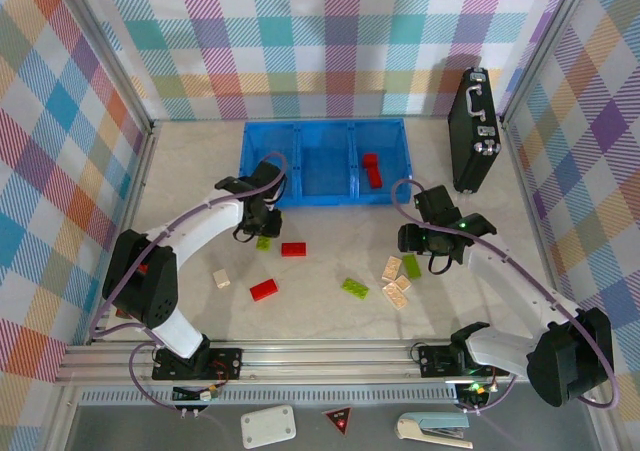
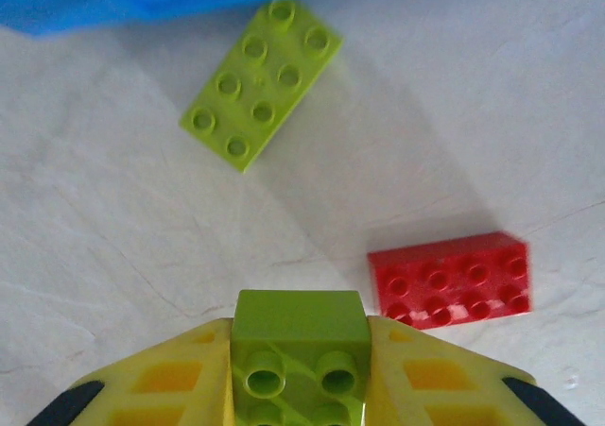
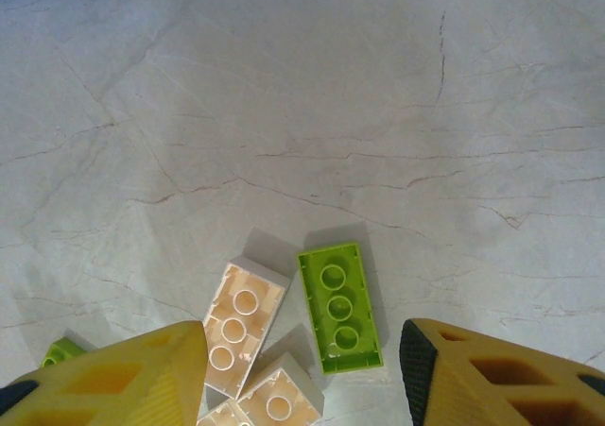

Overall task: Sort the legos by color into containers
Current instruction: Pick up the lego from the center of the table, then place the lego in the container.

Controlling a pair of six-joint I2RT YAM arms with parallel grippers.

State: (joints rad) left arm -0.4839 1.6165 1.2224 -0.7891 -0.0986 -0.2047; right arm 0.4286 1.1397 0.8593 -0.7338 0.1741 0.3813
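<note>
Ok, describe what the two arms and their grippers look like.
The left arm and right arm have white tubular links, black joints and bases, and a purple cable looping alongside each. The left gripper and right gripper have yellow wedge-shaped fingers with recessed panels and black edges. A green light glows on the right arm.

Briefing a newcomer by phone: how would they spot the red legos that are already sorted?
Find the long blue bin at the far side of the table. Two red legos lie in its right-hand compartment. They are the only bricks inside the bin; the other two red legos lie on the open table.
</note>
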